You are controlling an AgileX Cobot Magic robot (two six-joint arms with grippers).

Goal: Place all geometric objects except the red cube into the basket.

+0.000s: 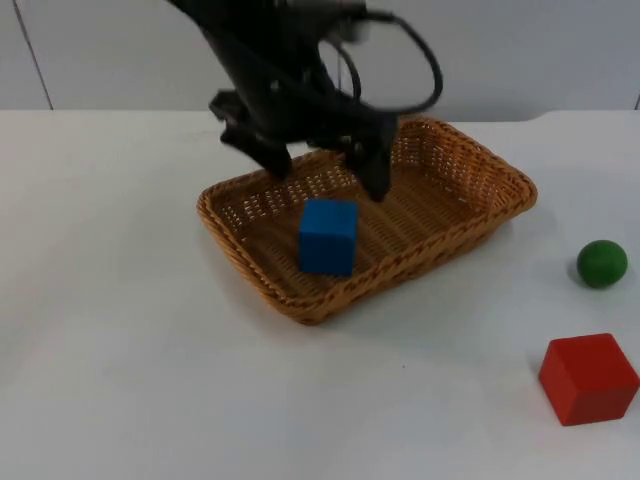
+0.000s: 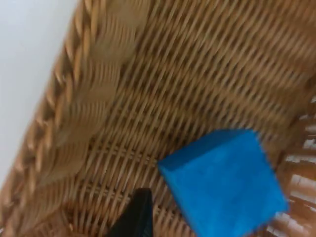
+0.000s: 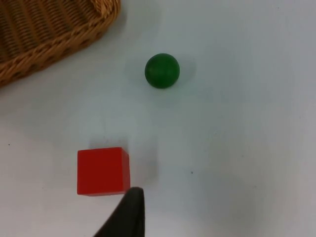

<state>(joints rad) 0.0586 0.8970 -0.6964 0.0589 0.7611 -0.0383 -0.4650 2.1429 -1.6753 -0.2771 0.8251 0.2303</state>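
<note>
left gripper (image 1: 322, 165) hangs spread above the blue cube (image 1: 328, 236) by the basket (image 1: 480, 160) front rim.

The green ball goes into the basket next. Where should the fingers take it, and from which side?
Across the widest middle of the small green ball, coming straight down from above: it sits alone on the white table, apart from the red cube and woven wicker basket.

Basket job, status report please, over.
Left gripper open above the basket, blue cube inside. Right gripper over the table near red cube. Green ball not yet in; nothing blocking it.
</note>
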